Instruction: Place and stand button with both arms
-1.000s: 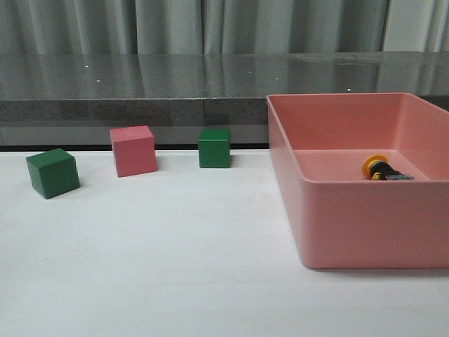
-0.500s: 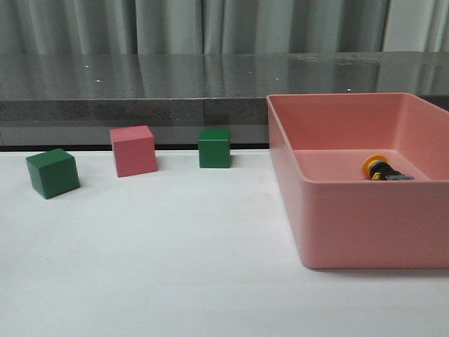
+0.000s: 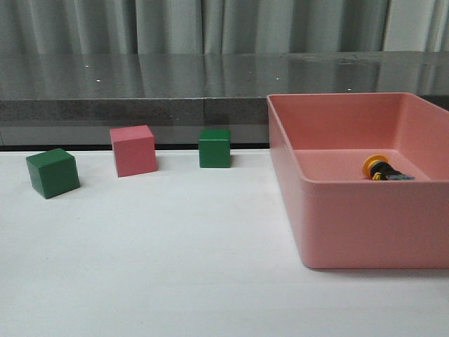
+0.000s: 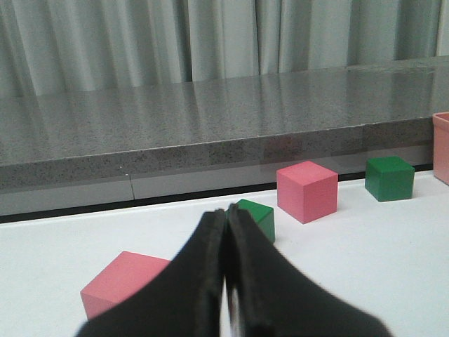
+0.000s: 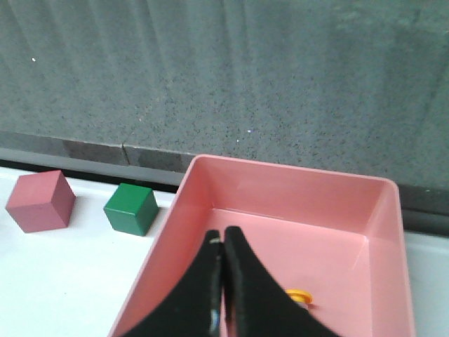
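Note:
The button [image 3: 384, 170], with yellow cap, black collar and clear-blue base, lies on its side inside the pink bin [image 3: 351, 203] at the right. In the right wrist view only its yellow cap [image 5: 300, 297] peeks out beside my right gripper [image 5: 223, 235], which hangs shut and empty above the bin [image 5: 182, 232]. My left gripper [image 4: 226, 214] is shut with nothing held, well above the white table in front of a green cube [image 4: 257, 217]. Neither arm shows in the front view.
On the table's left half stand a green cube [image 3: 52, 173], a pink cube [image 3: 133, 150] and a second green cube [image 3: 214, 147]. The left wrist view shows another pink cube [image 4: 123, 281] close by the fingers. A grey ledge [image 3: 140, 88] runs behind the table.

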Robot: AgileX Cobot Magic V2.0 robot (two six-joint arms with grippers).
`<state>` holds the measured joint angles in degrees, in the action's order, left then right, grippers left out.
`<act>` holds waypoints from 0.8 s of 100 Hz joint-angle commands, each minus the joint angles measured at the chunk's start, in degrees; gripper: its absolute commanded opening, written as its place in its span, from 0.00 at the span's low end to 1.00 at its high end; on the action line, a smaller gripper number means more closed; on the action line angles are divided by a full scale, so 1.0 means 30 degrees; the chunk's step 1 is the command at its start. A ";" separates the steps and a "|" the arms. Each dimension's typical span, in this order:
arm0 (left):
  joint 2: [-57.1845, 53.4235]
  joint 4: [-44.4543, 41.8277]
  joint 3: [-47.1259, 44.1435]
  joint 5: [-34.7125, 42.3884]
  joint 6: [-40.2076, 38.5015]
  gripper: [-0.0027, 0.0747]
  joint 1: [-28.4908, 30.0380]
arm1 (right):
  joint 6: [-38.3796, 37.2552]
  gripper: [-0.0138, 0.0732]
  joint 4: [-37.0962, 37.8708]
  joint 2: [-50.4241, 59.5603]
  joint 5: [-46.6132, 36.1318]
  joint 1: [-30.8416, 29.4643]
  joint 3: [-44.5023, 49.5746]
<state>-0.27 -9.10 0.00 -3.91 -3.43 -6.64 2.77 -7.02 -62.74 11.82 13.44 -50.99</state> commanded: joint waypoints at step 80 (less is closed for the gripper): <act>-0.0608 0.0198 -0.0873 0.1600 -0.0172 0.01 0.0021 | 0.0841 0.81 0.3919 -1.0393 0.0734 -0.0617 -0.2939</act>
<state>-0.27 -9.10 0.00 -3.91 -3.43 -6.64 4.63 4.06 -94.60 18.07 12.67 -57.79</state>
